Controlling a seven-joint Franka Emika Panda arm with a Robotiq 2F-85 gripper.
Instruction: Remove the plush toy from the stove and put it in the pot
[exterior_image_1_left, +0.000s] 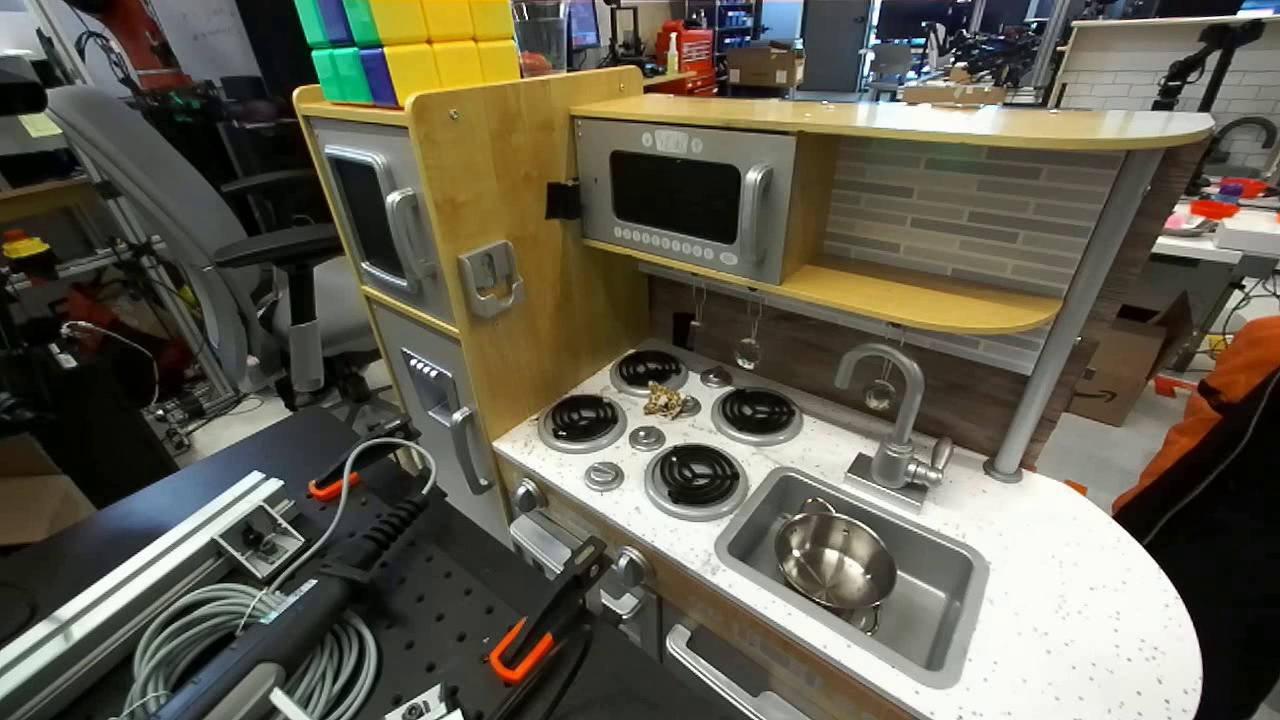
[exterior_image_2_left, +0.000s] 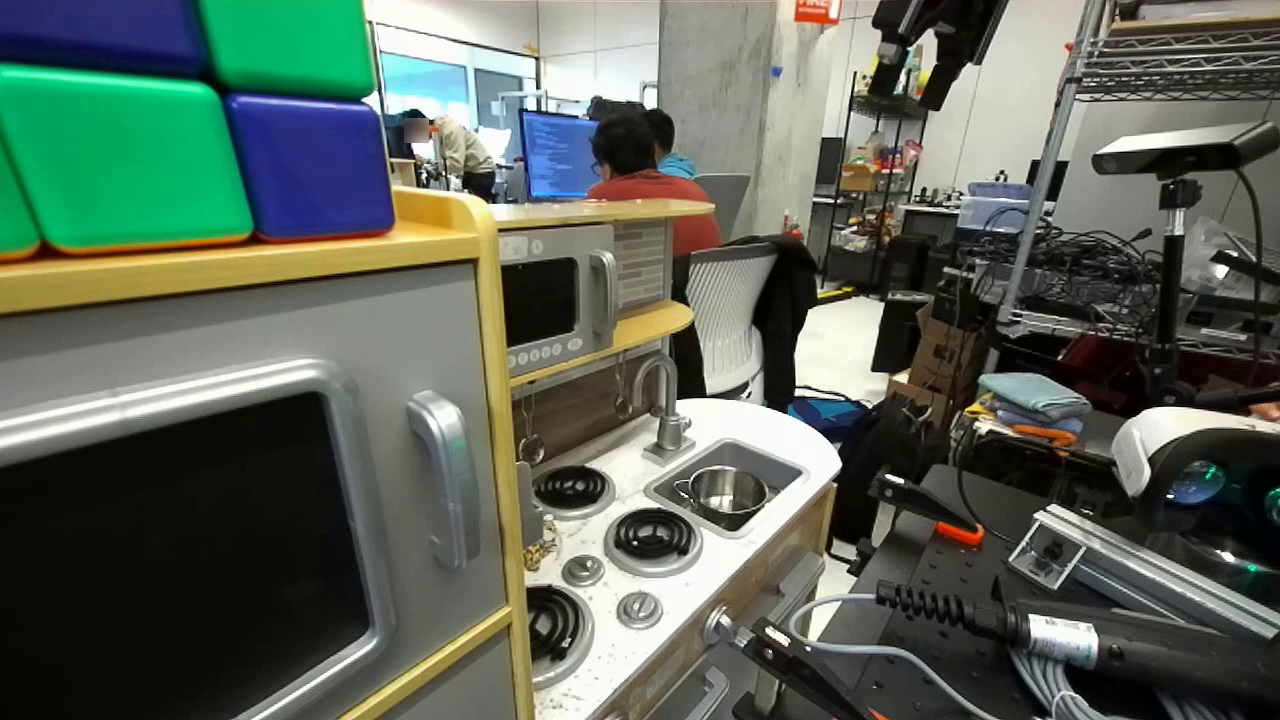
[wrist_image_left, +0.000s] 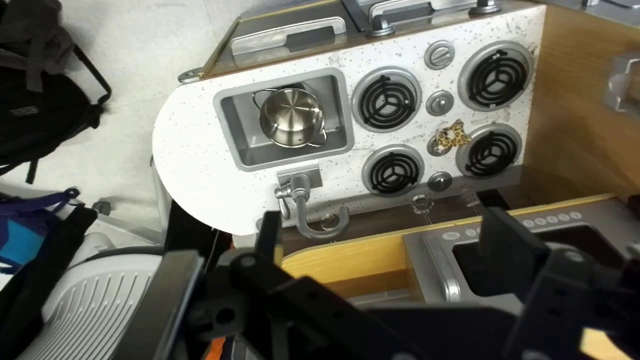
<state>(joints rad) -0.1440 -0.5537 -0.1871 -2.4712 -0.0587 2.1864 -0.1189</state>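
The plush toy is small and leopard-spotted; it lies on the white stove (wrist_image_left: 420, 132), between burners and partly over a knob. The toy shows in the wrist view (wrist_image_left: 454, 135) and in both exterior views (exterior_image_1_left: 664, 400) (exterior_image_2_left: 540, 548), partly hidden in one by the cabinet's edge. The shiny silver pot (wrist_image_left: 291, 117) rests inside the grey sink, its opening facing up and nothing visible in it; it also shows in both exterior views (exterior_image_1_left: 835, 560) (exterior_image_2_left: 728, 492). My gripper (wrist_image_left: 385, 225) is wide open and empty, well above and away from the toy. It shows only in the wrist view.
The sink (exterior_image_1_left: 955, 620) is right of the stove, with a curved faucet (exterior_image_1_left: 900, 400) behind it. A microwave (exterior_image_1_left: 690, 190) and wooden shelf (exterior_image_1_left: 930, 295) overhang the back. A tall cabinet (exterior_image_1_left: 540, 200) flanks the stove. A black table with cables (exterior_image_1_left: 440, 610) stands in front.
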